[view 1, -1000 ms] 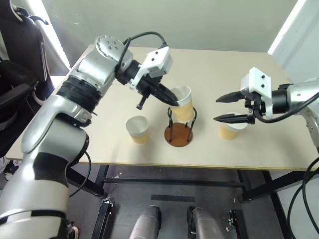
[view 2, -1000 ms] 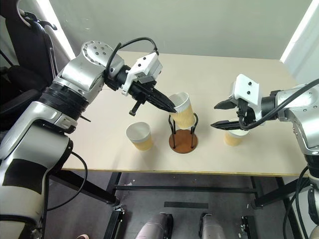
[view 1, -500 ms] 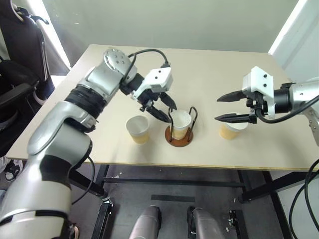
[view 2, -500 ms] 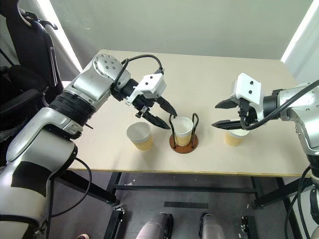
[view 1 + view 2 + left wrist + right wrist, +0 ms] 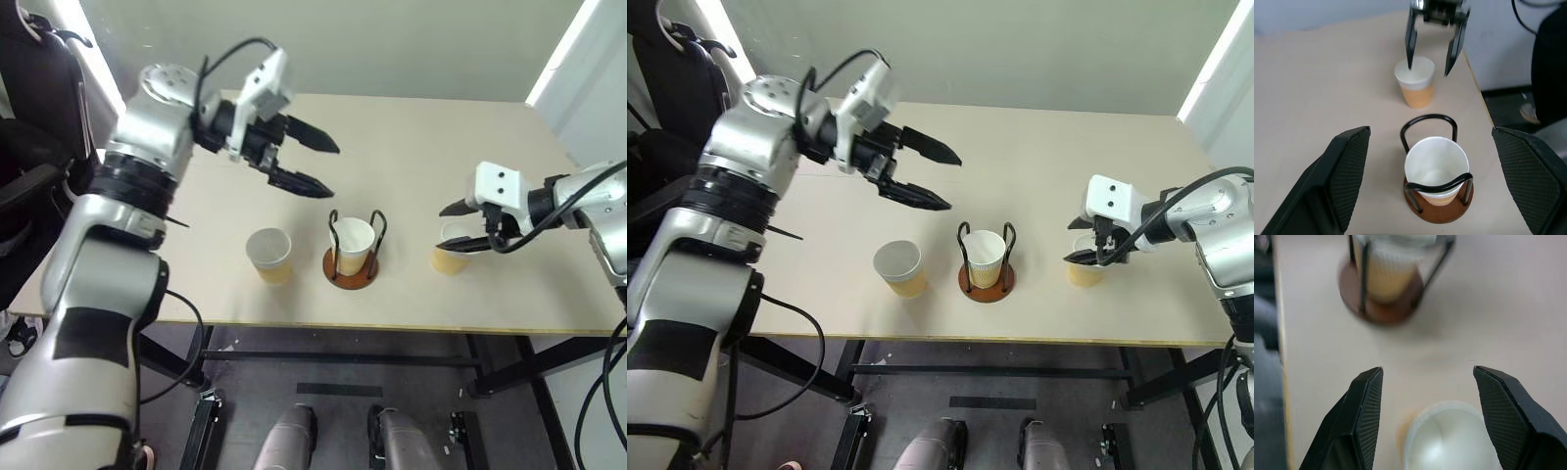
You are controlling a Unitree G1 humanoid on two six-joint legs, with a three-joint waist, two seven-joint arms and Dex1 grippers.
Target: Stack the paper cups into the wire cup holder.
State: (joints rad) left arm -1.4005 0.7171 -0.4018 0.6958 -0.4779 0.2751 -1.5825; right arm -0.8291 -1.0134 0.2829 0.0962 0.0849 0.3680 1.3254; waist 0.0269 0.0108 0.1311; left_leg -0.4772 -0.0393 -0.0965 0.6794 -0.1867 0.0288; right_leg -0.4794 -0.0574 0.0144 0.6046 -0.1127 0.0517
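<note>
The wire cup holder (image 5: 336, 273) stands mid-table with one paper cup (image 5: 354, 238) upright inside its black loops. A second paper cup (image 5: 269, 255) stands on the table to its left. A third paper cup (image 5: 450, 257) stands to its right. My left gripper (image 5: 334, 171) hovers open and empty above and behind the holder, pointing right. My right gripper (image 5: 1427, 373) is open, with its fingers still above the third cup's (image 5: 1447, 435) rim. The left wrist view shows the holder's cup (image 5: 1435, 166) and, farther off, the right gripper (image 5: 1431, 68) over the third cup (image 5: 1416, 88).
The beige table (image 5: 421, 137) has bare room behind the cups, and its front edge runs close below them. A black chair (image 5: 29, 147) stands off the table's left side. A white wall panel (image 5: 578, 69) rises at the right.
The left gripper opened and let go of its cup, which dropped into the holder. It then rose away up and to the left. The right gripper sank down toward the right cup.
</note>
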